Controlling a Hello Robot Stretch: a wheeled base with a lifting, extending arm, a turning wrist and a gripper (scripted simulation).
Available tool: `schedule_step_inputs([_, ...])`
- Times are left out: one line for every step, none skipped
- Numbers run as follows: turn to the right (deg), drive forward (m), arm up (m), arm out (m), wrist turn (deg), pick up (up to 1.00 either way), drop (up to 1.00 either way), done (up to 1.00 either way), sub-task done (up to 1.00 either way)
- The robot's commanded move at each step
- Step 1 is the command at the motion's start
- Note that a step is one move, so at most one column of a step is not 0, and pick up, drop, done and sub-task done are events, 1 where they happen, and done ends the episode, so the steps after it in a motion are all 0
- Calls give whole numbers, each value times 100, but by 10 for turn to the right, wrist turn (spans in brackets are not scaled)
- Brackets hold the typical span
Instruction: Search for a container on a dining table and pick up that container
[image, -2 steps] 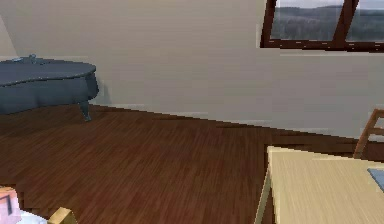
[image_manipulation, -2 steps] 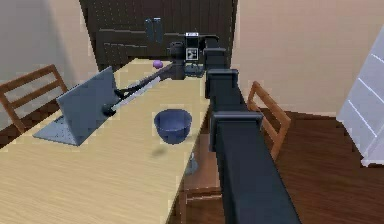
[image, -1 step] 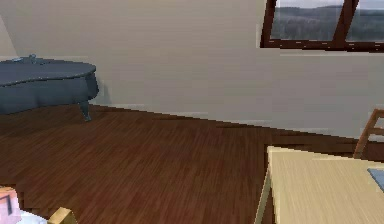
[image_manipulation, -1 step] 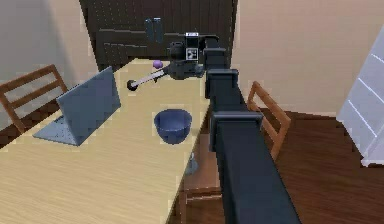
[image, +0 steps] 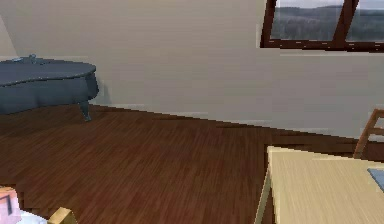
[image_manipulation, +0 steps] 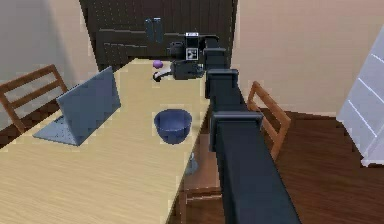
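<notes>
The blue bowl (image_manipulation: 172, 124) looked rigid, light, probably slippery: best taken by its rim. The gripper (image_manipulation: 166, 70) hung at its twelve o'clock; whether it held anything I couldn't tell.

A home, and in it a dining room with a living corner. Pale wooden dining table (image_manipulation: 110, 170) as the centrepiece, with a slatted wooden chair (image_manipulation: 30, 90) at the edge toward the arm side view's left and a second chair (image_manipulation: 270, 112) at the opposite edge. On the table, everyday household things: a grey laptop (image_manipulation: 85, 105) with its lid up near the left edge, a blue bowl (image_manipulation: 172, 124) nearer the right edge. Past the far edge, a dark panelled door (image_manipulation: 120, 30). In the forward view, dark plank floor (image: 150, 160), plain cream wall (image: 170, 60), a dark-framed window (image: 325, 25) onto a hilly landscape, and a blue-grey grand piano against the wall.
</notes>
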Motion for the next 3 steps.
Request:
schedule_step_inputs([0, 0, -30, 0, 0, 0, 0, 0, 0])
schedule_step_inputs([0, 0, 0, 0, 0, 100, 0, 0, 0])
schedule_step_inputs([0, 0, 10, 0, 0, 0, 0, 0, 0])
